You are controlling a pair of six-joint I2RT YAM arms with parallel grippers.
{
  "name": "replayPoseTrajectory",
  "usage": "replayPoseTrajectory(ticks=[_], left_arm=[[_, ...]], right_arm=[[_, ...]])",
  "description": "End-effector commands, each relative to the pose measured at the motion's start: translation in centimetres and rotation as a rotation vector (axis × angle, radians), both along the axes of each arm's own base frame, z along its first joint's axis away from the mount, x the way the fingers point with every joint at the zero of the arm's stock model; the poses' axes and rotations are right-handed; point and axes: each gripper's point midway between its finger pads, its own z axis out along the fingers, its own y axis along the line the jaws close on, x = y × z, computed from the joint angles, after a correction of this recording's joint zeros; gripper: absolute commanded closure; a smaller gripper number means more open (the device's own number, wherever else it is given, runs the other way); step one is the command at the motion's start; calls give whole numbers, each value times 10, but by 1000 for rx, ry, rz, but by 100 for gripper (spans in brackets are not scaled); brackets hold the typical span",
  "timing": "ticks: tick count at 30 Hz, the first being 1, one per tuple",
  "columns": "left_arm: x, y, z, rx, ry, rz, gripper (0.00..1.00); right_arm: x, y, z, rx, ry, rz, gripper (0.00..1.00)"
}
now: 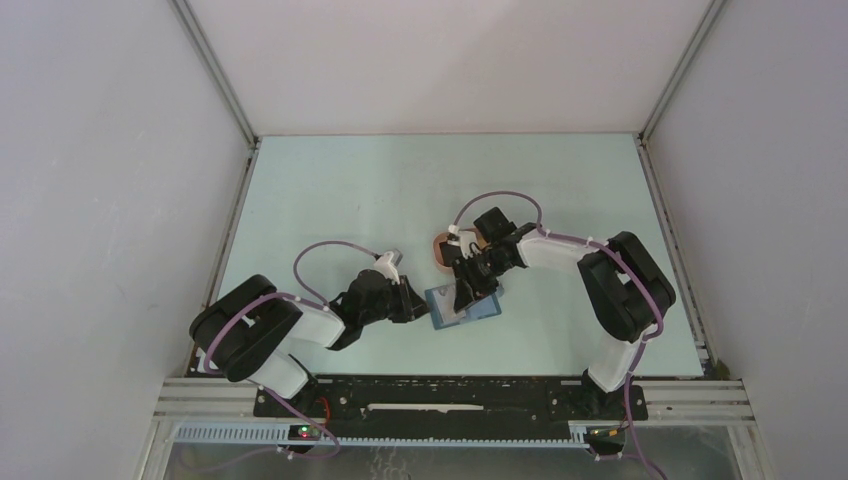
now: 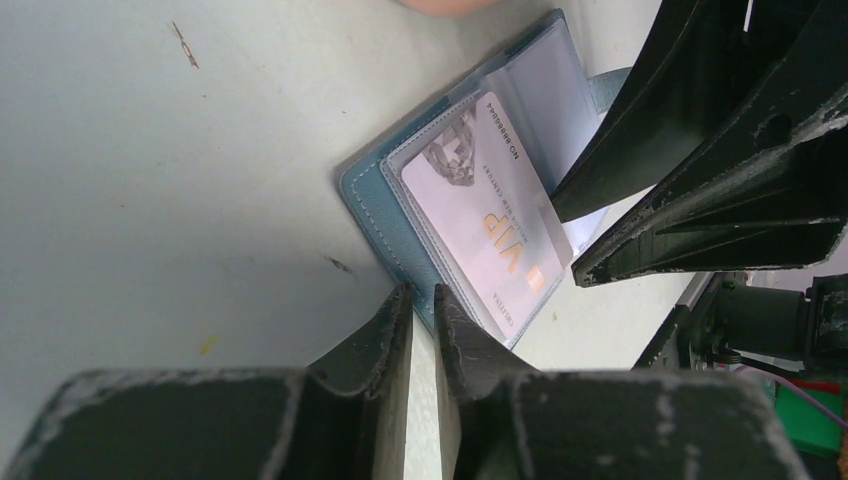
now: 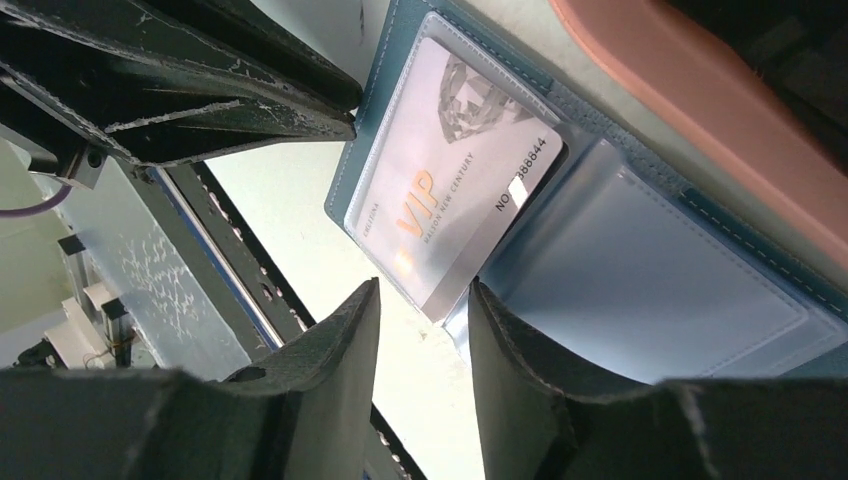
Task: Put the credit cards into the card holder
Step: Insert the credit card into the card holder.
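The card holder (image 1: 485,308) lies open on the worktop (image 1: 400,190), low and just right of centre in the overhead view, with both arms bent in over it. A pale credit card printed "VIP" (image 3: 440,200) sits under the clear sleeve of one half; its end reaches to the fold.

The right end effector (image 3: 423,292) has its fingers apart, with that end of the card showing in the gap and neither pad touching it as far as I can see. To me that looks like a card pushed home.

The left end effector (image 2: 422,300) has its fingers nearly together, only a slim gap between them, and the tips are at the wallet's blue edge. I'd guess it is there to steady the wallet against sliding, but whether it actually nips the cover I cannot tell.

The salmon-pink tray (image 1: 438,252) sits just beyond the wallet, mostly hidden by the right wrist, so its contents are out of sight. No other card shows in any view. The other sleeve looks empty, though glare makes that uncertain, and the wallet's far corner is cut off.
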Motion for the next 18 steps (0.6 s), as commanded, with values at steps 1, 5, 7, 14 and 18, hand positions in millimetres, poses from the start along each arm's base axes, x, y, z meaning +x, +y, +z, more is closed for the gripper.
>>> replayPoseTrajectory(ticks=[1, 5, 7, 14, 18], left_arm=[[-1, -7, 2, 0, 7, -29, 82], [-1, -8, 4, -6, 5, -31, 82], [-1, -9, 5, -9, 4, -33, 82], [-1, -10, 8, -14, -1, -38, 83], [-1, -6, 12, -14, -19, -29, 82]], right_arm=[[8, 10, 15, 20, -68, 40, 53], [4, 13, 13, -12, -93, 64, 52], [0, 17, 13, -20, -98, 82, 52], [-7, 22, 10, -62, -132, 144, 48], [-3, 18, 20, -74, -192, 194, 38]])
